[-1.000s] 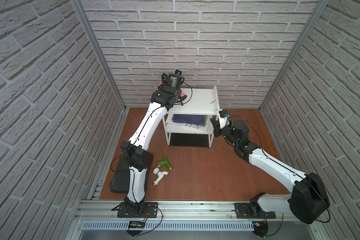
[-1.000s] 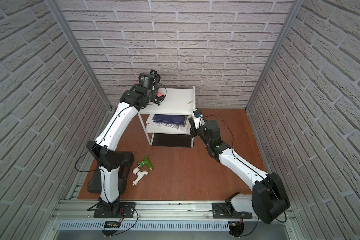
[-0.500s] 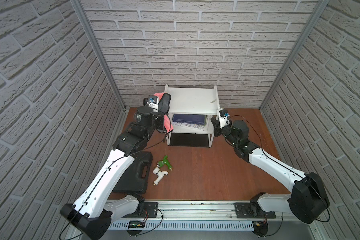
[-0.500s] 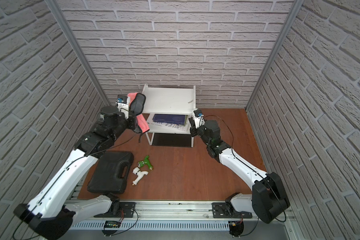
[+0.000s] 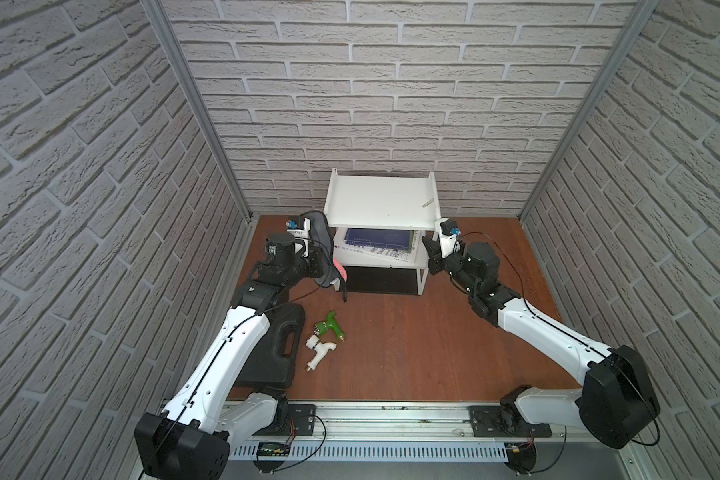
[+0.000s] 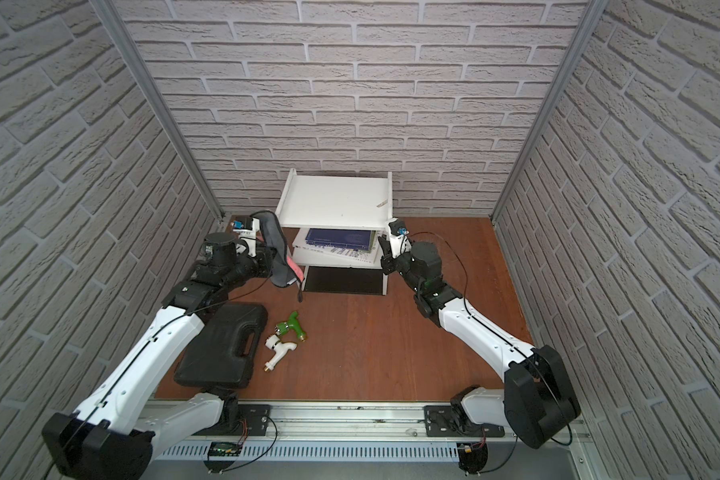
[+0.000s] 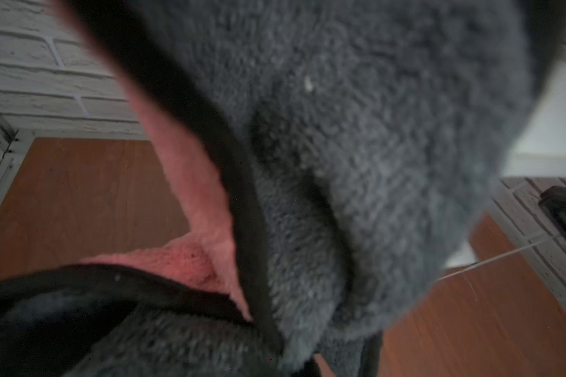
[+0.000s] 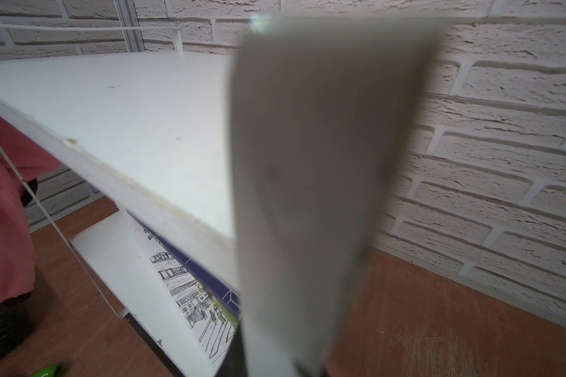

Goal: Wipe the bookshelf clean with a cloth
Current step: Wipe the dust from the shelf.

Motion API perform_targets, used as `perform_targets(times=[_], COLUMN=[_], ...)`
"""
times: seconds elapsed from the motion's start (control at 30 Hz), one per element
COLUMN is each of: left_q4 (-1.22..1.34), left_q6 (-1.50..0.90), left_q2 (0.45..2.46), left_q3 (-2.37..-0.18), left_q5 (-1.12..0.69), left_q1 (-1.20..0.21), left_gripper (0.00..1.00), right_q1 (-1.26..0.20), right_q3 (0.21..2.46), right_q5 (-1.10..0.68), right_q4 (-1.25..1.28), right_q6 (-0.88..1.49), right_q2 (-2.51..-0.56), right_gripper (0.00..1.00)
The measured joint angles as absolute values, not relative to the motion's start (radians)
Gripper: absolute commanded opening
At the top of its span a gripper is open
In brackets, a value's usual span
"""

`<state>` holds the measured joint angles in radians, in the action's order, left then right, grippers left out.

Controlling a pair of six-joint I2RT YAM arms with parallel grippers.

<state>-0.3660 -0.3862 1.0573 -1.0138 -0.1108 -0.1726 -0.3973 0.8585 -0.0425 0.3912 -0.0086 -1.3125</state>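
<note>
Cloth [image 5: 324, 243] first: in both top views I count one, grey with a pink fold, draped over my left hand [image 5: 319, 262] and pinched there, the fingers buried under it. One bookshelf [image 5: 381, 203], three tiers, stands between my two hands. The cloth hangs right beside one flank, and my right hand [image 5: 430, 253] is pressed together on the side frame of the other. Two flat books [image 5: 377, 241] lie stacked on the middle tier. Back toward the left arm's base, on the desk [image 5: 412, 340], I see one black case [image 5: 273, 353], one green tap [image 5: 330, 328] and one white tap [image 5: 319, 348], the two taps close together.

Left wrist view: the cloth [image 7: 356, 163] fills nearly everything, with dark edging and one pink strip; the fingers are hidden.

Right wrist view: one blurred white upright stands before the lens. The bookshelf [image 8: 128, 124] top board stretches beyond it, with the books [image 8: 190, 287] underneath and the pink cloth [image 8: 0, 212] at the far side.
</note>
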Motion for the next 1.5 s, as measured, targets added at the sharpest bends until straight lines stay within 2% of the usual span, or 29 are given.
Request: perform_targets(times=[0.17,0.3,0.4,0.5,0.6,0.73,0.87,0.97,1.1,1.27,1.4,1.5], left_q4=[-0.386,-0.369,-0.378,-0.429,-0.456,-0.460,-0.441,-0.403,-0.361,-0.342,-0.334,-0.283], left_q6=[-0.406,-0.416,-0.410,-0.394,-0.387,-0.390,-0.379,-0.376,-0.378,-0.379,-0.390,-0.398], left_q2=[0.992,1.038,1.083,1.105,1.052,0.995,1.060,1.175,1.436,1.659,1.690,1.592], left_q3=[-1.074,-1.189,-1.225,-1.238,-1.214,-1.231,-1.309,-1.380,-1.571,-1.747,-1.767,-1.645], left_q5=[-0.179,-0.219,-0.172,-0.051,0.035,0.023,-0.007,-0.093,-0.252,-0.366,-0.448,-0.473], left_q1=[-0.175,-0.232,-0.268,-0.272,-0.233,-0.130,-0.115,-0.073,-0.011,-0.005,-0.010,-0.015], left_gripper=[0.00,0.00,0.00,0.00,0.00,0.00,0.00,0.00,0.00,0.00,0.00,0.00], right_q1=[-0.382,-0.366,-0.347,-0.332,-0.327,-0.317,-0.308,-0.303,-0.297,-0.292,-0.289,-0.289], right_q3=[0.859,0.860,0.860,0.860,0.860,0.852,0.852,0.852,0.859,0.861,0.864,0.864], right_q5=[-0.067,-0.097,-0.113,-0.129,-0.158,-0.189,-0.223,-0.246,-0.265,-0.282,-0.294,-0.295], right_q4=[0.391,0.389,0.387,0.387,0.384,0.400,0.401,0.402,0.404,0.410,0.414,0.415], right_q6=[-0.008,-0.015,-0.020,-0.024,-0.036,-0.043,-0.051,-0.056,-0.056,-0.051,-0.049,-0.049], right_q2=[-1.312,-1.312,-1.312,-1.312,-1.311,-1.310,-1.311,-1.312,-1.320,-1.327,-1.332,-1.333], right_gripper=[0.03,0.03,0.02,0.03,0.03,0.05,0.07,0.08,0.08,0.08,0.08,0.08])
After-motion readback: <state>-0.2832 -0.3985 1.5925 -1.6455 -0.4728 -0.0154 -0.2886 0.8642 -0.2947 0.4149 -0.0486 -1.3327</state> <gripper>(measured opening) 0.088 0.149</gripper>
